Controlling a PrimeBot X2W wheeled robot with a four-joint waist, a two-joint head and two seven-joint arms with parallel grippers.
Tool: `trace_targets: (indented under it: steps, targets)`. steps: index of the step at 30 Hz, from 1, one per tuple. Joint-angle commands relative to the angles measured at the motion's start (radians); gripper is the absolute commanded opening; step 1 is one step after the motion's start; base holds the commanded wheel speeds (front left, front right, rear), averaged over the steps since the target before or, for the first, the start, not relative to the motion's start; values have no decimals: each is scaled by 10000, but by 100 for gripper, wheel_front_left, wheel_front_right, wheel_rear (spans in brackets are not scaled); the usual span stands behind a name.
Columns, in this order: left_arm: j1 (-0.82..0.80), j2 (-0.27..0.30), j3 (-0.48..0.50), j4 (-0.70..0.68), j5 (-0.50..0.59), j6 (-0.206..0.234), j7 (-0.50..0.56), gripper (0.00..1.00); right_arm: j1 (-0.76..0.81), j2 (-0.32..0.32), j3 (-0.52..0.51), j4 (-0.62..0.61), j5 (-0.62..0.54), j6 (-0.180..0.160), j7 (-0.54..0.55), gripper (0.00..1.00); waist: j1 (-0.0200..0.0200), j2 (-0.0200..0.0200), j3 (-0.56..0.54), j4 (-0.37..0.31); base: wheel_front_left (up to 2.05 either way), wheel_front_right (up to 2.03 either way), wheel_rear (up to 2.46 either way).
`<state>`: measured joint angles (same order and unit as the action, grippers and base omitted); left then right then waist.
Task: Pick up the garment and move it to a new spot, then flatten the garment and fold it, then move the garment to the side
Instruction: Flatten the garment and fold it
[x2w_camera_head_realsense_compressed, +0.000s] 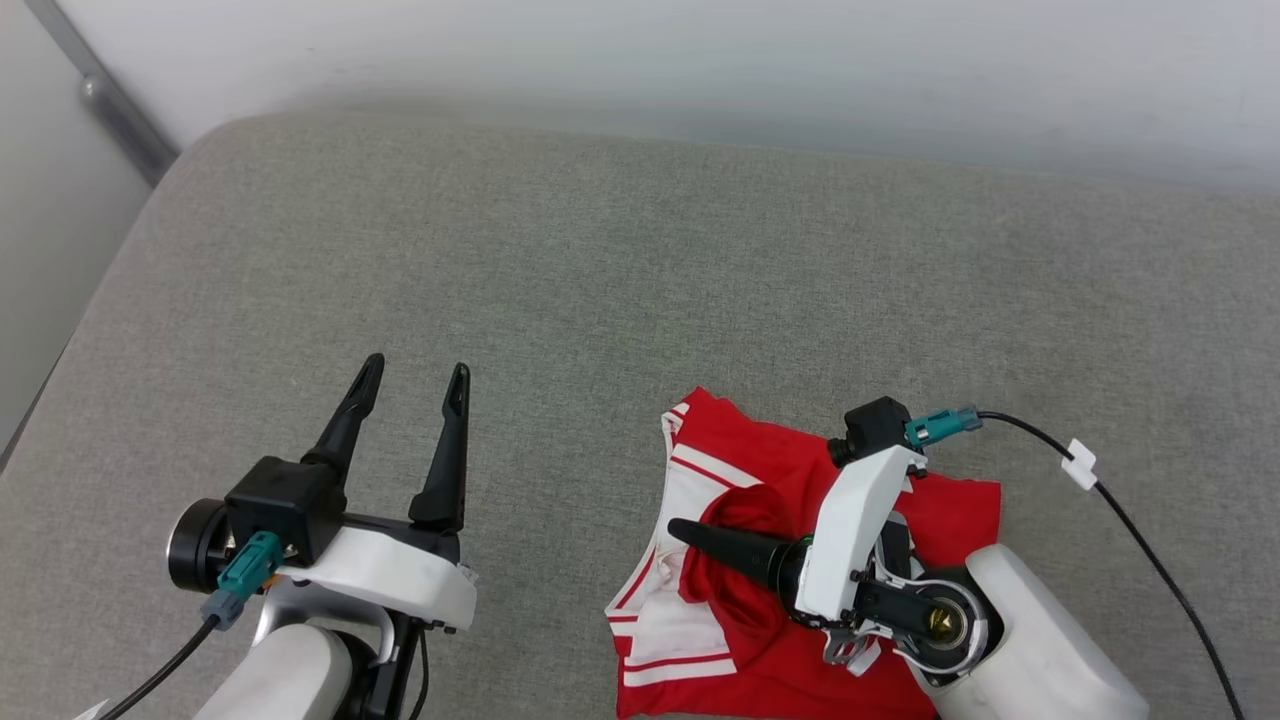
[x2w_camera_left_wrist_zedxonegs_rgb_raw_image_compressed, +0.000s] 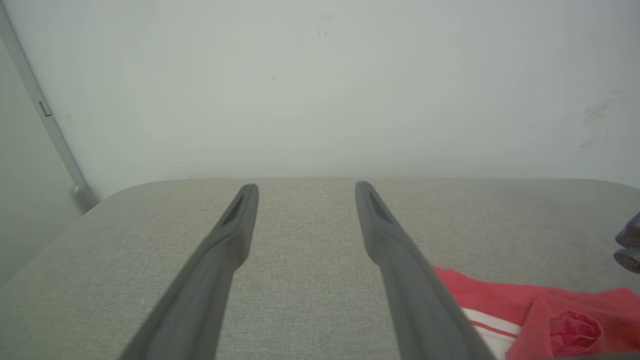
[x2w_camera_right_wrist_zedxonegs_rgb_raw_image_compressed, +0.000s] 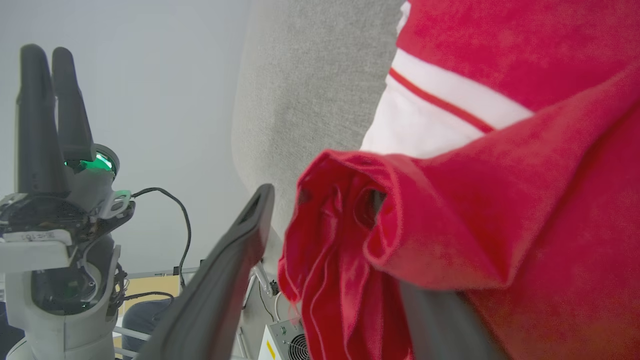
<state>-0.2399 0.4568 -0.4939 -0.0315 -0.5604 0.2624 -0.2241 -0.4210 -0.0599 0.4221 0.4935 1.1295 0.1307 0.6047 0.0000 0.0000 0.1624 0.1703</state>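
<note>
The garment (x2w_camera_head_realsense_compressed: 760, 460) lies crumpled on the grey cushion at the lower right, red with a white section and red-striped trim; no print shows. My right gripper (x2w_camera_head_realsense_compressed: 705, 550) rests over it, fingers pointing left. In the right wrist view its jaws stand apart: one dark finger (x2w_camera_right_wrist_zedxonegs_rgb_raw_image_compressed: 225, 280) is bare and red cloth (x2w_camera_right_wrist_zedxonegs_rgb_raw_image_compressed: 500, 40) drapes over the other, with a fold hanging between them. My left gripper (x2w_camera_head_realsense_compressed: 417, 368) hovers open at the lower left, well clear of the cloth and holding nothing. The left wrist view has its fingers (x2w_camera_left_wrist_zedxonegs_rgb_raw_image_compressed: 306, 187) spread and a garment corner (x2w_camera_left_wrist_zedxonegs_rgb_raw_image_compressed: 550, 305) at the lower right.
The grey cushion (x2w_camera_head_realsense_compressed: 600, 280) stretches wide to the back and left, ending at a white wall (x2w_camera_head_realsense_compressed: 700, 60). A metal rail (x2w_camera_head_realsense_compressed: 110, 100) runs at the far left. A black cable with a white tag (x2w_camera_head_realsense_compressed: 1080, 462) trails right of my right wrist.
</note>
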Motion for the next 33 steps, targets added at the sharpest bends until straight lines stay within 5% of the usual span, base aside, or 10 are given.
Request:
trace_targets:
  steps: [1,10,18,24,33]
  targets:
    - [-51,-33,21,31,-2,-29,-54,100,-184,-167,135,-127,-157,0,-38,100,0,0,-40,-16,0,0,0]
    - [305,37,-7,102,-76,61,-70,100,-26,-1591,1454,-1835,-2001,0,-299,100,0,0,-459,-424,0,0,0]
    - [587,103,15,108,-164,208,1,100,1141,-2693,-10,-2205,-4409,0,-1515,100,0,0,-895,-946,0,0,0]
    - [795,131,29,218,-240,335,54,100,2291,-2686,-2106,-2852,-6467,0,-2856,100,0,0,-1141,-1343,0,0,0]
    - [1178,150,155,568,-418,482,-47,100,3827,-1345,-4210,-4360,-8368,0,-5581,100,0,0,-1477,-1548,0,0,0]
